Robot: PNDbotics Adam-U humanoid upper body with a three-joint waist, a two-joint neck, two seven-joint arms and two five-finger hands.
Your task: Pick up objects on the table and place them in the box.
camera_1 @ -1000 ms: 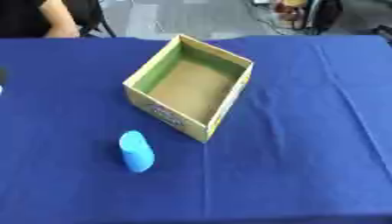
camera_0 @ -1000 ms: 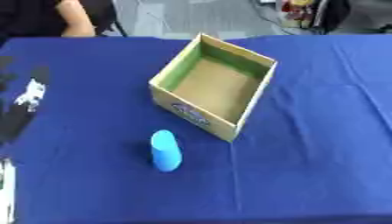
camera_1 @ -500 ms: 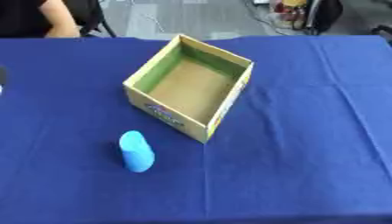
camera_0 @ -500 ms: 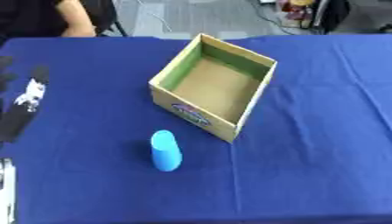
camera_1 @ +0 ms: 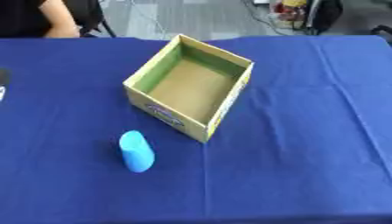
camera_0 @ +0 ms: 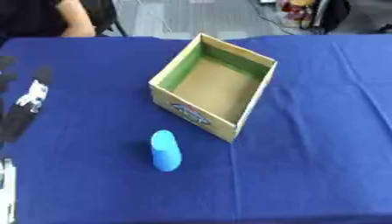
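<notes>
Open cardboard box (camera_0: 214, 98) at mid-table on blue cloth (camera_0: 321, 144), turned askew so one corner points near-right and another far; inside walls green, floor plain brown, nothing seen inside; printed label on the near-left outer wall. Light blue cup, standing upside down on the cloth just near-left of the box, apart from it. Cloth creased in a line running from the box's near corner toward the near edge. Left hand (camera_0: 23, 103) at the far-left edge of the left eye view, black with a silver-white patch, held well above the cloth, well apart from both box and blue object; fingers pointing far and looking relaxed rather than clenched, holding nothing; in the right eye view only a sliver of it at the left edge. Right hand in neither view. At the near-left corner of the left eye view, a pale strip (camera_0: 8, 188) along the edge, too little shown to identify. Beyond the far edge of the table, grey floor and a seated person's arm at far left, touching nothing on the table; dark clutter and cables at far right.
</notes>
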